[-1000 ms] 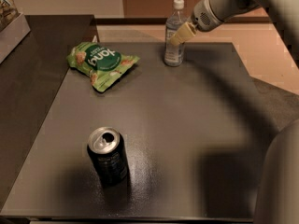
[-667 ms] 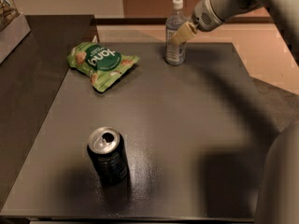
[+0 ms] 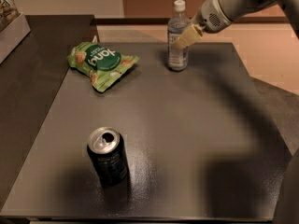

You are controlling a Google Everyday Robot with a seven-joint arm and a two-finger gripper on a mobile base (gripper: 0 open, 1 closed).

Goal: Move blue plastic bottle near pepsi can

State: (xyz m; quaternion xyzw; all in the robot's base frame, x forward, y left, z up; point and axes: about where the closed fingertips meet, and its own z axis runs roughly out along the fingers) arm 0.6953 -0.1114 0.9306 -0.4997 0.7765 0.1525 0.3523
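Note:
The blue plastic bottle, clear with a white cap, stands upright at the far edge of the dark table. My gripper reaches in from the upper right and sits right at the bottle's middle, its tan tip overlapping the bottle's right side. The pepsi can, dark with a silver opened top, stands upright near the front left of the table, far from the bottle.
A green snack bag lies at the back left of the table, left of the bottle. A lower dark counter adjoins the table on the left. My arm's shadow falls across the table's right side.

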